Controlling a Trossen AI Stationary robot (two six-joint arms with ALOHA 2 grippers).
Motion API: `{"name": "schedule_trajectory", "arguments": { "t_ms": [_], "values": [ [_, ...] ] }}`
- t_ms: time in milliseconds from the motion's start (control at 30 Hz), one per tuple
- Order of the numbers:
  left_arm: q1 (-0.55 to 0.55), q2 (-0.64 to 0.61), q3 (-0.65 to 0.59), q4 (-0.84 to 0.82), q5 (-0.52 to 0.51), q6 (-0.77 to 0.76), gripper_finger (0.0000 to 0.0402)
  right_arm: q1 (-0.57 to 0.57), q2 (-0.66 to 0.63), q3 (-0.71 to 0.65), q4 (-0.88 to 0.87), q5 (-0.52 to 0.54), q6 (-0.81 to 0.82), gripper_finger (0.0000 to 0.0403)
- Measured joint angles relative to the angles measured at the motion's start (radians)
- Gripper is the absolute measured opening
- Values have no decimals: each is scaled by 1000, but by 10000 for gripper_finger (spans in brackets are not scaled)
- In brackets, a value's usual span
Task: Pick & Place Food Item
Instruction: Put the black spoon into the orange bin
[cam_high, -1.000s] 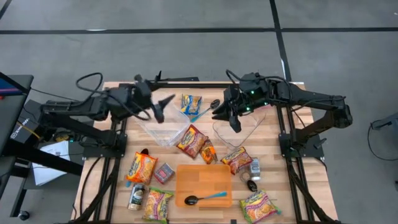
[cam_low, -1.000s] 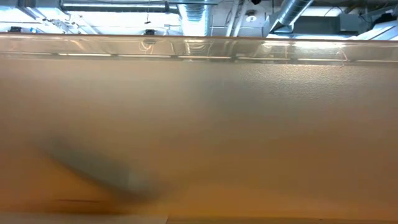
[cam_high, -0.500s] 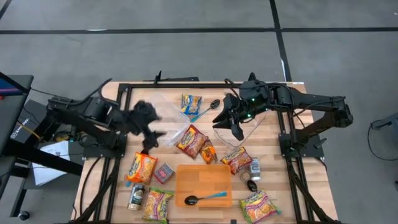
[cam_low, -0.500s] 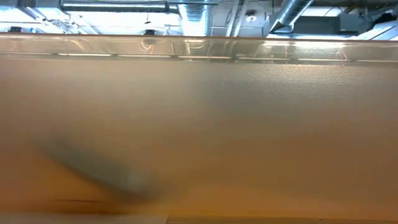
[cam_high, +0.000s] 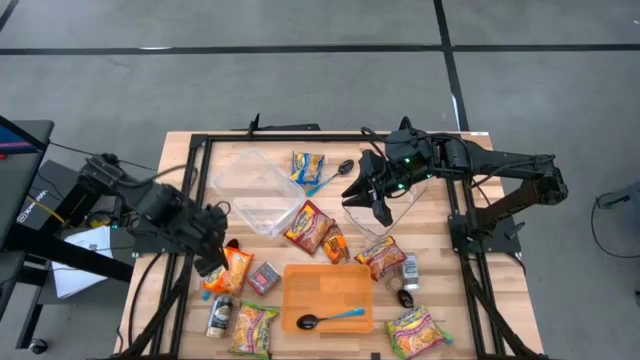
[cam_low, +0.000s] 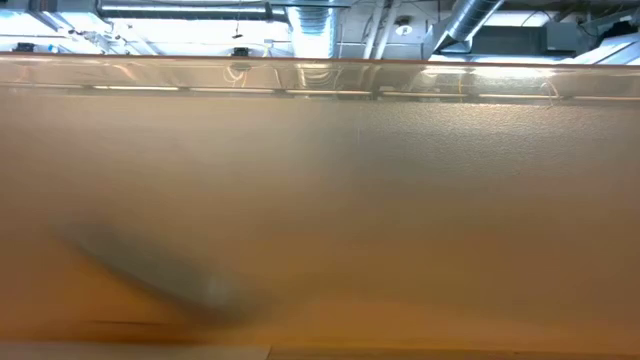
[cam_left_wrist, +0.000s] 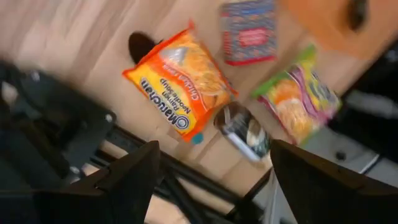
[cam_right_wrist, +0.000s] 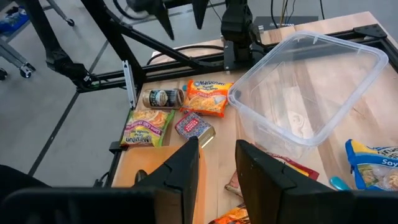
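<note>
Grey floor around a wooden bench (cam_high: 190, 310) w/ black frame rails. Left hand (cam_high: 213, 258) sits over the bench's left side, fingers spread wide, empty. Orange ramen packet (cam_high: 228, 271) lies flat just beside it, toward the bench's front; packet's long axis runs roughly front-to-back, slightly tilted. Clear tub (cam_high: 254, 190) is near, farther back. Left arm is plainly the nearer one, so the pick looks like its job. Right hand (cam_high: 381, 207) waits over a second clear tub (cam_high: 392, 215) on the right, fingers narrow, holding nothing visible.
</note>
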Motion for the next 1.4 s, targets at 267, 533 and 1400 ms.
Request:
{"name": "schedule_trajectory", "arguments": {
  "t_ms": [267, 533, 1400],
  "values": [
    [0, -18, -306, 146, -11, -314, 299, 0, 0, 0, -8, 0, 2, 100],
    [0, -18, -575, 382, -147, -411, 251, 1, 0, 0, -9, 0, 19, 100],
    [6, -25, -921, 768, -308, -440, 236, 1, 0, 0, -28, 4, 105, 100]
  ]
}}
